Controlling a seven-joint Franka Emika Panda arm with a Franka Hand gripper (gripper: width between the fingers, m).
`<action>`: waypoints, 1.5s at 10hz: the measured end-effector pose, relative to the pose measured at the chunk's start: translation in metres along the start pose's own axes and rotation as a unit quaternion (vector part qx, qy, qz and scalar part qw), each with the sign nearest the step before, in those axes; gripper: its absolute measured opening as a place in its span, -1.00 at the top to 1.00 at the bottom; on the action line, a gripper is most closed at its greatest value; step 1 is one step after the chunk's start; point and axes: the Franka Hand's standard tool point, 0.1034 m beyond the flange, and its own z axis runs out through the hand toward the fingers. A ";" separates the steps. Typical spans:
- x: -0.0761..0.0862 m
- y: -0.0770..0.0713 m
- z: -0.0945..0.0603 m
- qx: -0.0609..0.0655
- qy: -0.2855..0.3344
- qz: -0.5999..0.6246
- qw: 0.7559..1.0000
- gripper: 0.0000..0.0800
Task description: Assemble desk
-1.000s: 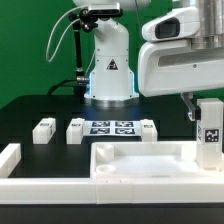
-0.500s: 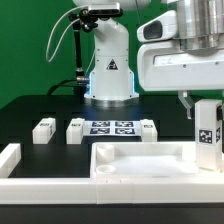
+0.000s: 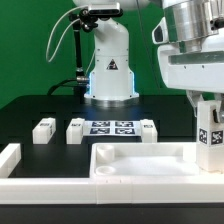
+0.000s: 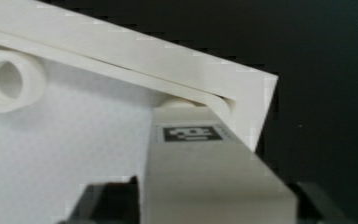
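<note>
Currently: your end effector [image 3: 203,108] holds one desk leg [image 3: 209,137] upright at the right end of the desk tray [image 3: 140,158].

You'll see the jaws part-way closed, clamped on two sides of the leg near its upper end. In the wrist view the dark fingers [image 4: 105,203] flank the white leg, and its small tag faces that camera. In the exterior view the leg hangs at the far right of the frame, tag toward you, with its lower end at the tray's right-hand corner; contact with the tray can't be told. The tray lies flat across the lower middle, rims up, and the wrist view shows a round socket [image 4: 7,80] in its floor. On the black tabletop [image 3: 30,110] at mid-frame, one spare leg [image 3: 43,129] and another spare leg [image 3: 76,129] lie left of the marker board [image 3: 112,127], and a third spare leg [image 3: 148,128] lies just beside its right edge. A white rail [image 3: 10,155] sits at lower left.
</note>
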 end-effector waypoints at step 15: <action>0.000 -0.006 0.003 -0.049 -0.023 -0.643 0.764 0.06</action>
